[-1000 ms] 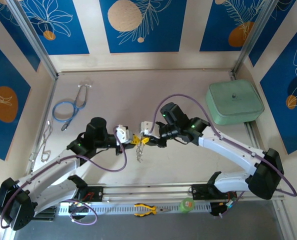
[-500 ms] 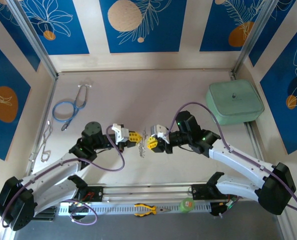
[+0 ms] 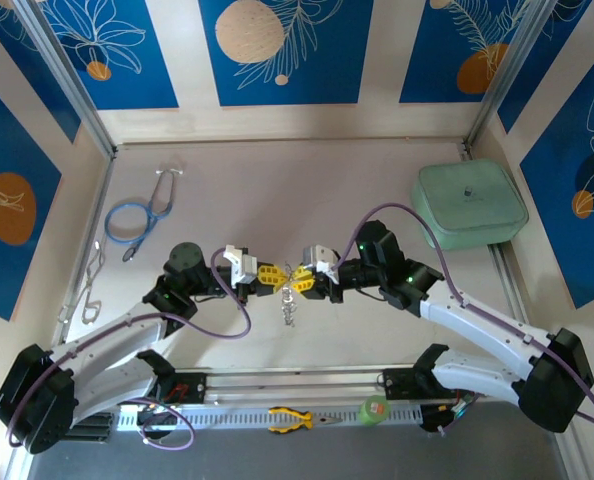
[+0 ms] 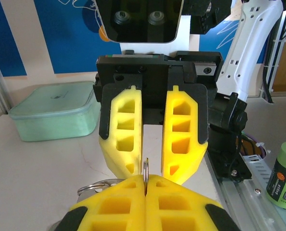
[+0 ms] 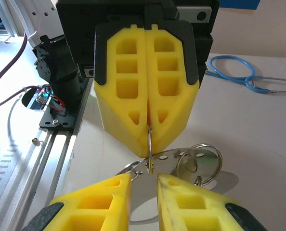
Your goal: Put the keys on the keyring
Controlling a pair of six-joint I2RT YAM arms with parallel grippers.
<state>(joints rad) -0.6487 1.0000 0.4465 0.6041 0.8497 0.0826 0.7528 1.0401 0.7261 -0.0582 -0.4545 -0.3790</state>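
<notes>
My left gripper (image 3: 272, 274) is shut on the edge of a thin silver ring (image 4: 145, 167) of the keyring (image 3: 290, 303), a bunch of silver rings hanging between the two arms. In the left wrist view its fingertips (image 4: 145, 179) pinch the ring upright. My right gripper (image 3: 303, 279) faces it tip to tip and is open, its fingers (image 5: 144, 179) on either side of that ring (image 5: 148, 144) without touching it. More rings and a flat silver piece with small holes (image 5: 201, 159) hang below. I cannot make out the keys in the bunch.
A mint-green lidded box (image 3: 469, 205) sits at the back right. At the far left lie a blue stethoscope (image 3: 137, 215) and wire clips (image 3: 90, 290). Yellow-handled pliers (image 3: 292, 418) and a green canister rest on the rail at the near edge.
The right arm pulled back to the right, then brought its tips in again to face the left gripper. Its jaws stand a little wider. The left gripper stayed shut on the ring.
</notes>
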